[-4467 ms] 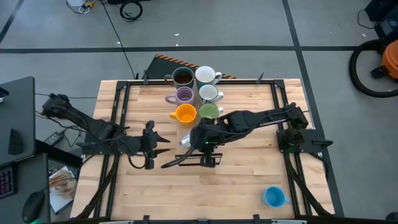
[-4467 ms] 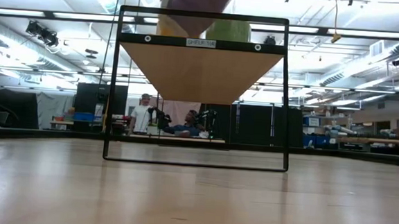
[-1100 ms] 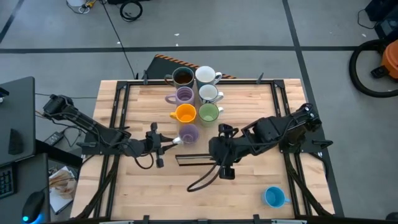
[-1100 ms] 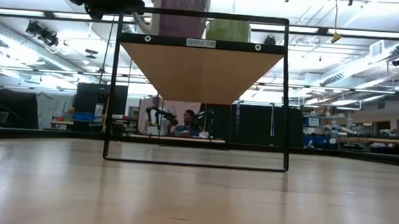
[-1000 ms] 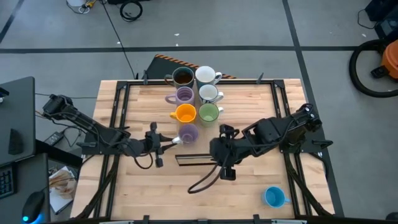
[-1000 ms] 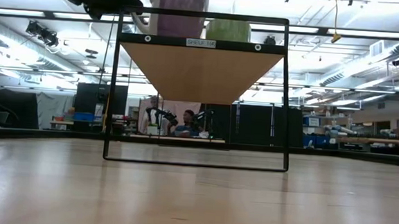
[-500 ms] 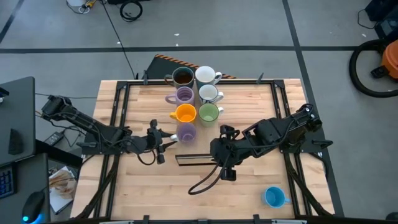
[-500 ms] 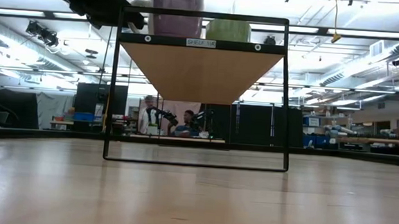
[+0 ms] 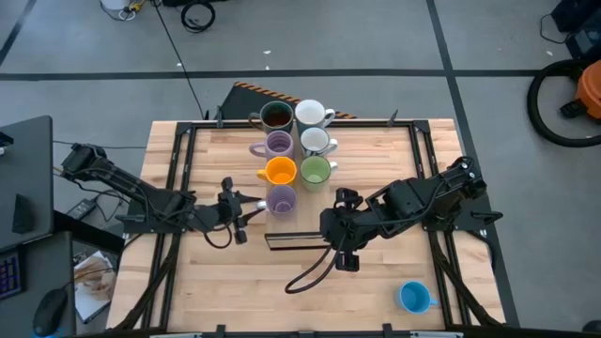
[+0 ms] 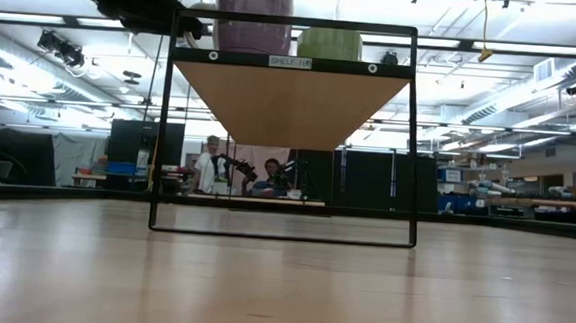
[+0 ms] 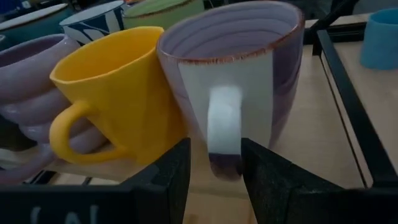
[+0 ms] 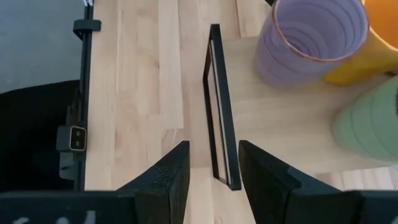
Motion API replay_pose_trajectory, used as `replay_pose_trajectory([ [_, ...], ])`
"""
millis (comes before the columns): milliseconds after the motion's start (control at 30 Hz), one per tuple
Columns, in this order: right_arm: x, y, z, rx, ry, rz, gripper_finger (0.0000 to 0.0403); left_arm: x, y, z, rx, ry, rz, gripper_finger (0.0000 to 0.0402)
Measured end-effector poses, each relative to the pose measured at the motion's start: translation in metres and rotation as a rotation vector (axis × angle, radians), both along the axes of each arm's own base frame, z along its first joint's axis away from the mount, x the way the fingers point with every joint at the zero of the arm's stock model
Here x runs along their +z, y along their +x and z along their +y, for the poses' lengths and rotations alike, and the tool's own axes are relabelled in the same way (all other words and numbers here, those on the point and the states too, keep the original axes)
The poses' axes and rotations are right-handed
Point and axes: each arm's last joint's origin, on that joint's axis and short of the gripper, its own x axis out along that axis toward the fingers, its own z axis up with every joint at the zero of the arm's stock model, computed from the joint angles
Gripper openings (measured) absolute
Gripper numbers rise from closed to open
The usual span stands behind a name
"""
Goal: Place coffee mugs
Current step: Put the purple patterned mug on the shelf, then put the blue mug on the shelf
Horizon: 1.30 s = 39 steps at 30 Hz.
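Jaws open, left gripper [image 11: 214, 171] faces lilac mug [image 11: 233, 74] beside orange mug [image 11: 118, 93].

I'm looking into a big robotics lab: strip lights [image 10: 535, 46] are glowing under an open ceiling, people [image 10: 208, 167] are sitting at distant benches, and cables [image 9: 197, 14] are lying on grey floor around my worktop [image 9: 376, 300].

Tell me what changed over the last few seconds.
The right pincer set the lilac mug on the shelf beside the orange mug, let go and drew back. The left pincer came up to its handle, open. The blue mug stayed put.
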Motion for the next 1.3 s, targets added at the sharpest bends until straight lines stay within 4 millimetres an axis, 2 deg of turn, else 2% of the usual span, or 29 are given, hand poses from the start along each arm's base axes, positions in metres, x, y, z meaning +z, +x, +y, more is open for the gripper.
replay_pose_trajectory([
  [300, -0.008, -0.008, 0.005, -0.003, -0.016, 0.079, 0.0143, 0.007, -0.01, -0.006, -0.042, 0.038, -0.012, 0.0146],
  [567, -0.042, -0.014, 0.028, 0.008, 0.037, 0.215, 0.0143, 0.017, -0.023, -0.012, 0.004, 0.135, -0.043, 0.0146],
  [767, -0.071, -0.029, 0.052, -0.024, 0.146, 0.377, 0.0143, 0.018, -0.027, -0.015, 0.018, 0.206, -0.036, 0.0146],
  [1100, -0.114, -0.052, 0.086, -0.308, 0.359, 0.585, 0.0143, 0.024, -0.026, -0.015, 0.016, 0.273, -0.048, 0.0146],
  [1300, -0.145, -0.059, 0.091, -0.511, 0.445, 0.721, 0.0143, 0.032, -0.025, -0.014, 0.061, 0.399, -0.044, 0.0146],
])
